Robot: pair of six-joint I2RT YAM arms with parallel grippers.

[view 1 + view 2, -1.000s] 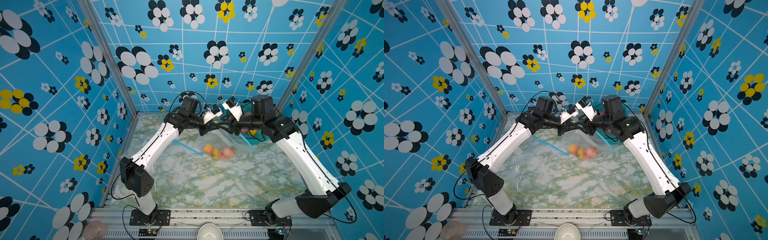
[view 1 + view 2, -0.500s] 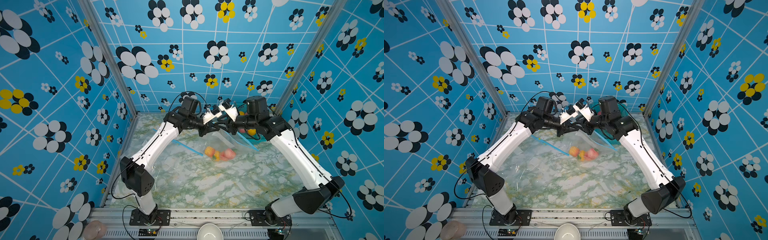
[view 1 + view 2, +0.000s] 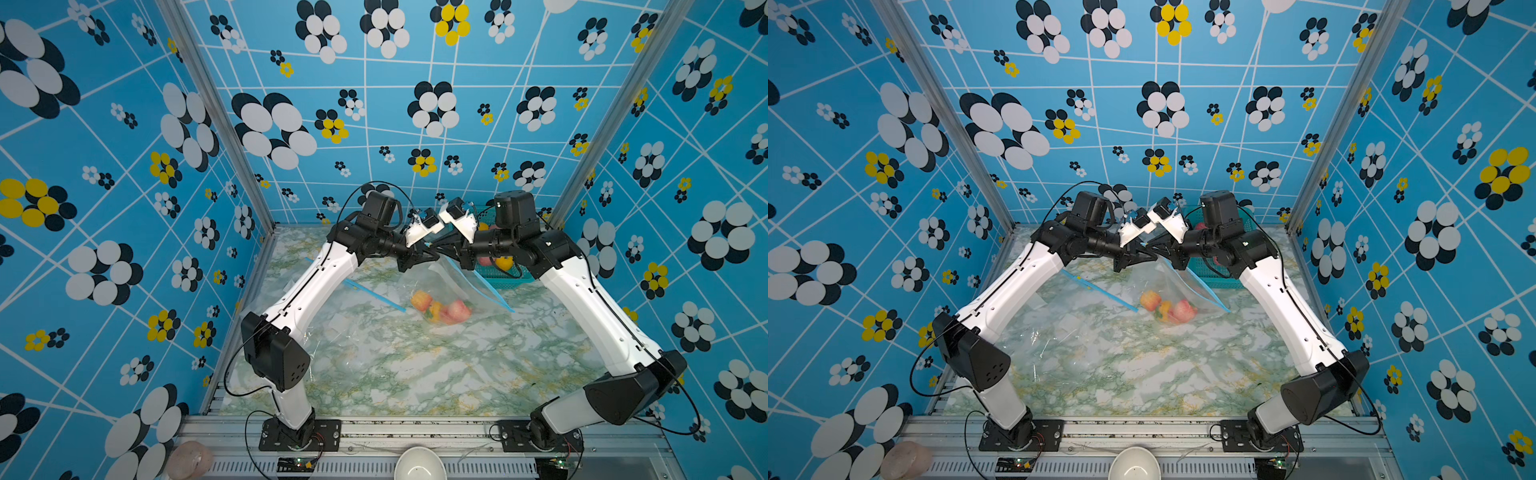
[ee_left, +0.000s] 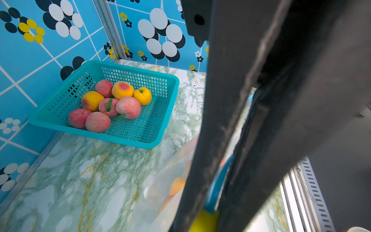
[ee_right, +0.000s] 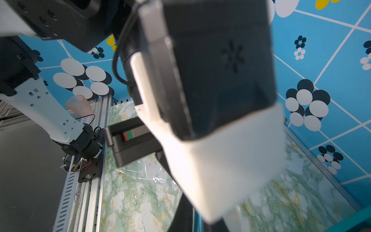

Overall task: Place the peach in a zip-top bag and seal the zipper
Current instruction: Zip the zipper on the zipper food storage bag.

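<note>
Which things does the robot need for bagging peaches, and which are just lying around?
Needed:
zip-top bag
peaches inside it
basket of more fruit

Lying about:
white bowl
pink cup
second bag, lying flat

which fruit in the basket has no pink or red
The small all-yellow one with a green stem nub; the rest show pink or red.

A teal mesh basket stands at the marble table's far corner; a white bowl and pink frosted cup sit off its near edge.
</note>
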